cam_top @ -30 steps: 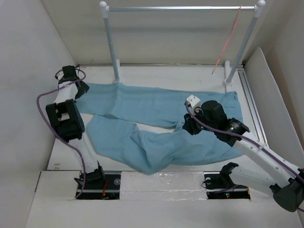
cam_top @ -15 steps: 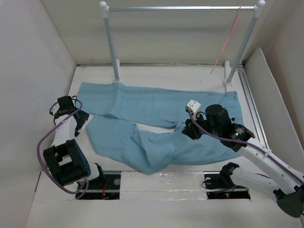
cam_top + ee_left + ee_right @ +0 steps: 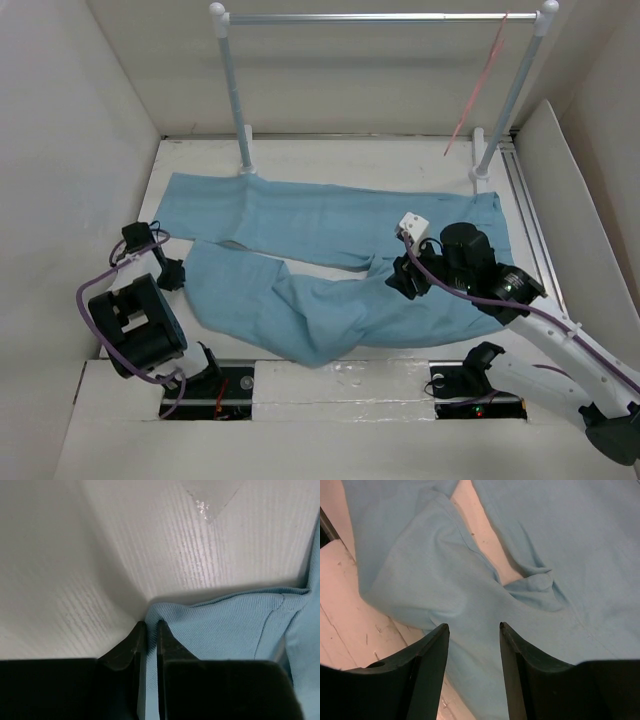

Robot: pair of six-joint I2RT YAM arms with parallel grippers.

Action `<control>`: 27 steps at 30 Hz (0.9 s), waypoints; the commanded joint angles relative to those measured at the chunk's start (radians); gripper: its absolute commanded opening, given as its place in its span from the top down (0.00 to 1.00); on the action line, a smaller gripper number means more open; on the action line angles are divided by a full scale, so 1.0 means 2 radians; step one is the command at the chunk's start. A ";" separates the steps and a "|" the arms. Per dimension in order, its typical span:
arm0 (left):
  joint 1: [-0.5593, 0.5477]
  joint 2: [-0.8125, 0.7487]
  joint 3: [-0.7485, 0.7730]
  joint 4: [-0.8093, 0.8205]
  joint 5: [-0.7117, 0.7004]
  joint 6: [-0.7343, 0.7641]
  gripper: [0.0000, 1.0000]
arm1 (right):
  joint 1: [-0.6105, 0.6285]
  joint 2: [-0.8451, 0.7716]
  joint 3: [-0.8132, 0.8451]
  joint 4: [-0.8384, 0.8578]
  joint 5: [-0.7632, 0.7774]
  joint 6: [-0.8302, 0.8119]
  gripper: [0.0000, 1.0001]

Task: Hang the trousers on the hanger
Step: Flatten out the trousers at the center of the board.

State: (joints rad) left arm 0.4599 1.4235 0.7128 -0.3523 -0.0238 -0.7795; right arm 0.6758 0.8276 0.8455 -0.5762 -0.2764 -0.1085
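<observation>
1. Left wrist view: my left hand (image 3: 151,625) is clamped shut on the corner of a leg hem of the trousers (image 3: 225,625), with a thin sliver of blue cloth between the fingers. I should lift slowly and check the pinch holds more than the bare edge.
2. The trousers lie spread on the bench (image 3: 330,160). They are light blue, soft and faintly ribbed, with the legs pointing left and the near leg rumpled.
3. My right hand (image 3: 472,627) hovers open over the crotch folds, gripping nothing. I judge it should take the waist side.
4. The hanger (image 3: 480,85) hangs from the rail (image 3: 380,17), far right, well apart from the cloth.
</observation>
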 commanded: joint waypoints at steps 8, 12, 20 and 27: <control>0.089 -0.067 0.072 -0.038 -0.070 0.045 1.00 | 0.003 0.007 0.024 -0.006 0.036 0.003 0.50; 0.101 -0.054 0.104 -0.058 -0.100 0.049 1.00 | 0.003 0.013 0.013 -0.003 0.039 0.010 0.49; 0.105 -0.057 0.089 -0.036 -0.021 0.078 0.30 | 0.003 0.021 0.008 0.003 0.012 0.005 0.46; 0.105 -0.148 0.043 -0.089 -0.125 0.049 0.32 | 0.003 0.023 -0.002 0.016 -0.009 -0.003 0.47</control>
State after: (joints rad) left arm 0.6678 1.2362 0.8436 -0.4702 -0.1806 -0.6594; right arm 0.6758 0.8761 0.8417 -0.5915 -0.2592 -0.1017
